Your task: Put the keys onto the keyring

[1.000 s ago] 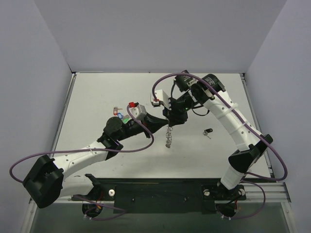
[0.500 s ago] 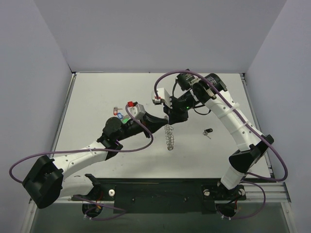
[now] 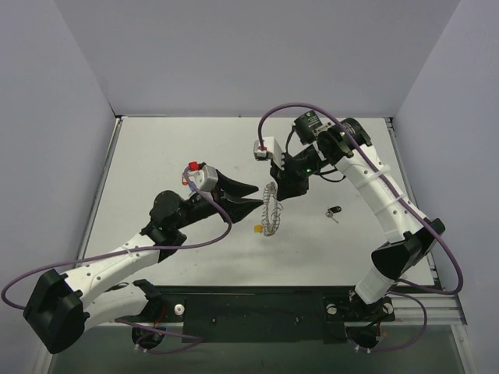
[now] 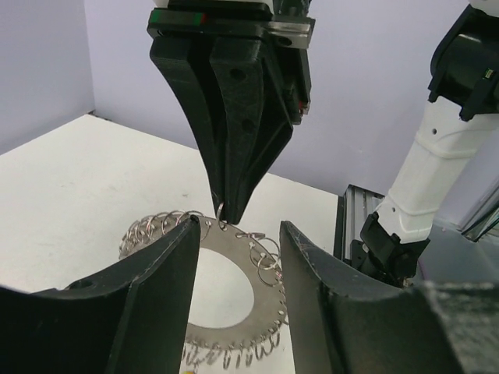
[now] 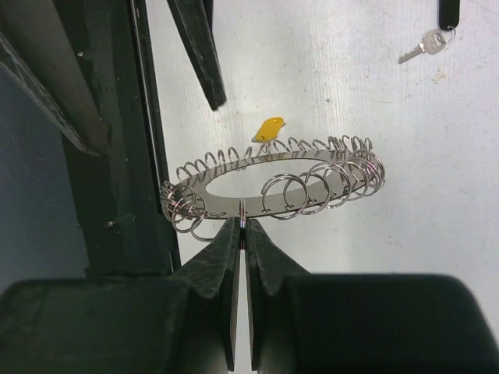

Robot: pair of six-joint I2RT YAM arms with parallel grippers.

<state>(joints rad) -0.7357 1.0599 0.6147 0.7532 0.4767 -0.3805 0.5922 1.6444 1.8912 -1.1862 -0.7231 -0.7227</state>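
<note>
The keyring (image 5: 274, 184), a flat silver loop fringed with small rings, hangs from my right gripper (image 5: 245, 227), which is shut on one small ring at its near rim. In the top view the keyring (image 3: 270, 210) stands edge-on below the right gripper (image 3: 276, 189). My left gripper (image 3: 251, 196) is open just left of it, touching nothing. In the left wrist view its fingers (image 4: 160, 284) frame the keyring (image 4: 269, 269). A yellow-tagged key (image 5: 269, 129) (image 3: 258, 228) sits by the ring's far rim; whether it is attached I cannot tell. A black-tagged key (image 3: 334, 212) (image 5: 437, 27) lies apart on the table.
The white table (image 3: 156, 156) is walled on three sides by grey panels. A black rail (image 3: 257, 300) runs along the near edge between the arm bases. Purple cables loop off both arms.
My left gripper has opened and drawn back to the left, away from the keyring. The yellow-tagged key now shows beside the ring. My right gripper has closed and holds the ring, shifted slightly right.
</note>
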